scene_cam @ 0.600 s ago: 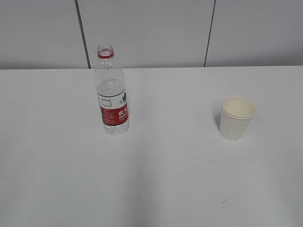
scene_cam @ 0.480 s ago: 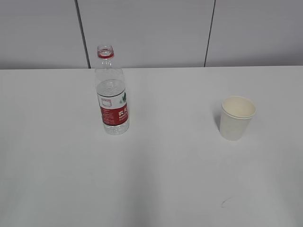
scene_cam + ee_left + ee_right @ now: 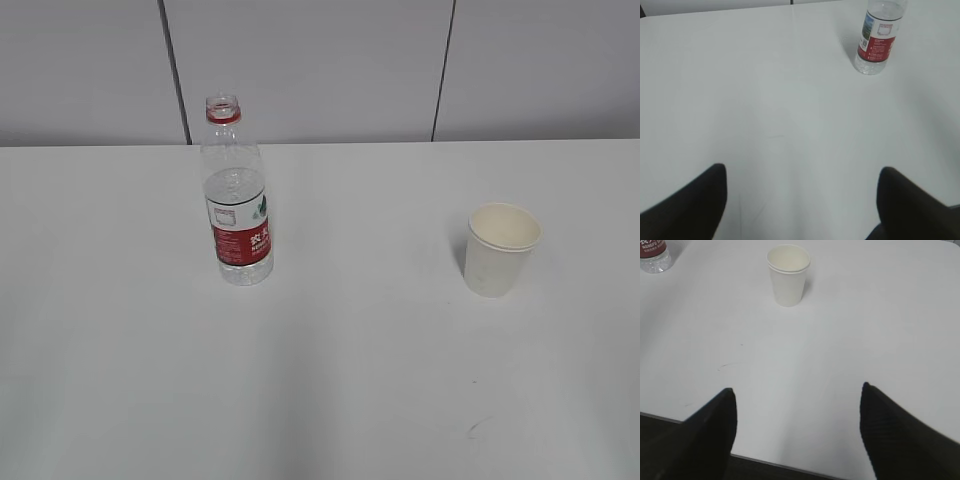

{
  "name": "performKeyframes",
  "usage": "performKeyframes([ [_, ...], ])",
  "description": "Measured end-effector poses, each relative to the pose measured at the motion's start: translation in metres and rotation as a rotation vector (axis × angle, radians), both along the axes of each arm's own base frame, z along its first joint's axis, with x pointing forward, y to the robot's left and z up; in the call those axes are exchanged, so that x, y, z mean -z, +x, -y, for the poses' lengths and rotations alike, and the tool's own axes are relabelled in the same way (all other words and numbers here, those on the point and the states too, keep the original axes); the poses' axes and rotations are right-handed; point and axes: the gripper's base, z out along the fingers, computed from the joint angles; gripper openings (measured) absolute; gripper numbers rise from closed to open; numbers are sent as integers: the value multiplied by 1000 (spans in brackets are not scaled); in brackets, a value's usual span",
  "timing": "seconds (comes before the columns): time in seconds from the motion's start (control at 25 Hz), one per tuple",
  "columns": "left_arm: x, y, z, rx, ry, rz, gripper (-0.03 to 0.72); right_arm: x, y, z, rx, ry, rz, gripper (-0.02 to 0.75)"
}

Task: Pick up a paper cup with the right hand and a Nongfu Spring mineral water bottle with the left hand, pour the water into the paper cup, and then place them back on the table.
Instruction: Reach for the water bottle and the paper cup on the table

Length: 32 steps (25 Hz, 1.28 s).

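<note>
The Nongfu Spring bottle (image 3: pixel 238 195) stands upright and uncapped on the white table (image 3: pixel 330 360) at the left, partly filled with water. The paper cup (image 3: pixel 499 249) stands upright at the right, empty as far as I can see. Neither gripper shows in the exterior view. In the left wrist view the left gripper (image 3: pixel 802 172) is open and empty, well short of the bottle (image 3: pixel 876 37) at the upper right. In the right wrist view the right gripper (image 3: pixel 797 392) is open and empty over the table's near edge, with the cup (image 3: pixel 788 274) ahead and the bottle's base (image 3: pixel 653 254) at the top left.
A grey panelled wall (image 3: pixel 320 70) runs behind the table. The table's front edge (image 3: pixel 790 466) lies under the right gripper. A small dark mark (image 3: pixel 478 426) sits on the tabletop near the front right.
</note>
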Motion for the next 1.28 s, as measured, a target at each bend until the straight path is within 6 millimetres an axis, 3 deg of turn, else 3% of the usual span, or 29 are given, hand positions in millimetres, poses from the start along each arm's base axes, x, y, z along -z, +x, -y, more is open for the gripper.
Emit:
performKeyframes([
  [0.2,0,0,0,0,0,1,562,-7,2,0,1,2,30,571],
  [0.28,0,0,0,1,-1,1,562,-16,12,0,4,5,51,571],
  [0.48,-4,0,0,0,-3,26,562,-31,59,-3,16,29,76,571],
  [0.68,-31,10,0,-6,-28,290,562,-43,114,-5,36,71,193,571],
  [0.92,-47,54,4,28,76,318,562,-41,164,-5,79,122,334,571],
  [1.16,-55,118,10,20,39,368,562,-7,196,-3,112,112,317,571],
  [1.28,-46,150,11,-5,12,408,562,9,205,-2,130,111,319,571],
])
